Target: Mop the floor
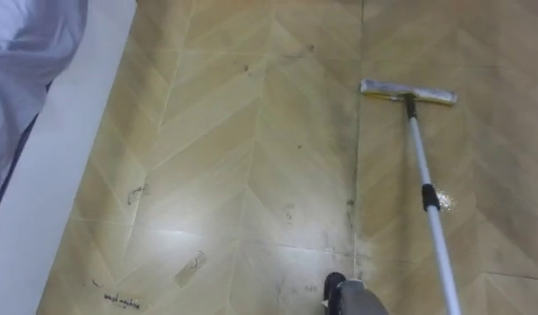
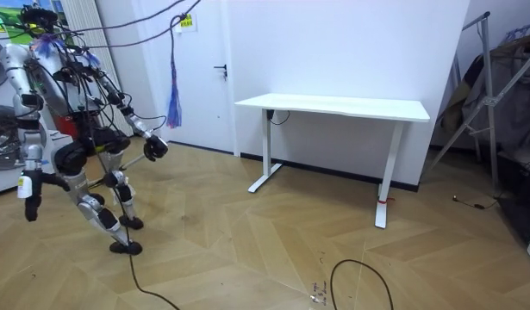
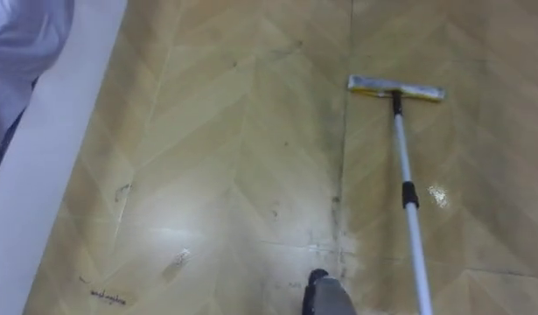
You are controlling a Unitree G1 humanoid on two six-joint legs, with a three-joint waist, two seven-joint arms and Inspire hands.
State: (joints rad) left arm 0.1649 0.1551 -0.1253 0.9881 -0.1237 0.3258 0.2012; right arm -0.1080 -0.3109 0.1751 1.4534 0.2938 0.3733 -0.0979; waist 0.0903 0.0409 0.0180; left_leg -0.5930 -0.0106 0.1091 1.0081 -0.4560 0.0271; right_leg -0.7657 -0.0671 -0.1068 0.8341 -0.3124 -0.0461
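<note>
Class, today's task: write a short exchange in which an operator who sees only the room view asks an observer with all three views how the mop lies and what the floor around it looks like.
Operator: From the room view I can't make out the mop's working end. Where is it?
Observer: The mop head lies flat on the floor, ahead of the robot and to its right.
Operator: And the floor beside it?
Observer: Dark scuffs run along a seam in the boards, just left of the pole.
</note>
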